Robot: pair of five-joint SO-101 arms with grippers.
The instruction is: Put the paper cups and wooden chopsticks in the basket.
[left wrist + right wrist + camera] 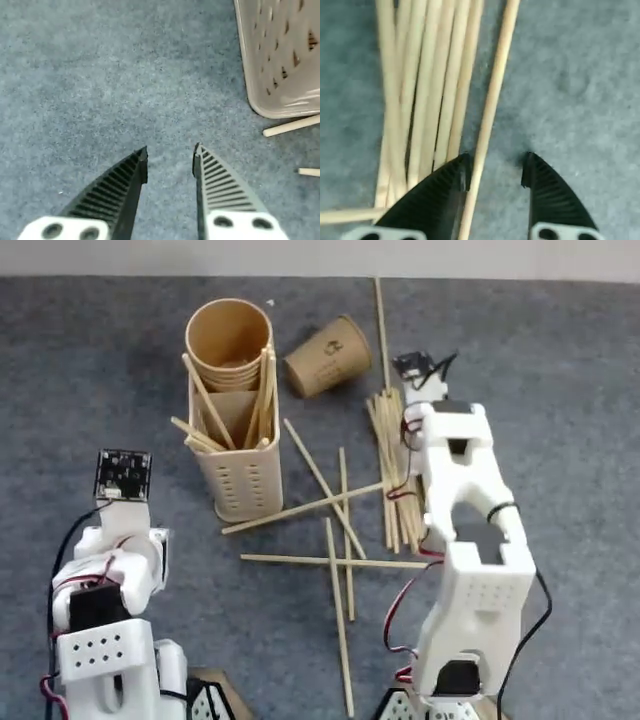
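Observation:
A beige perforated basket [240, 475] stands upright on the grey carpet, holding a stack of paper cups [228, 338] and several wooden chopsticks [262, 405]. Another paper cup [328, 357] lies on its side just right of it. A bundle of chopsticks [390, 470] lies beside the right arm [455, 455]. My right gripper [495, 157] is open low over that bundle [425, 90], with a single chopstick [492, 95] between its fingers. My left gripper [170, 150] is open over bare carpet, and the basket wall [280, 55] is close by.
Several loose chopsticks [335, 540] lie crossed on the carpet between the two arms. One lone chopstick [381, 315] lies at the back near the tipped cup. Two chopstick ends [290, 126] reach toward the left gripper. The left arm [110, 570] sits at the front left.

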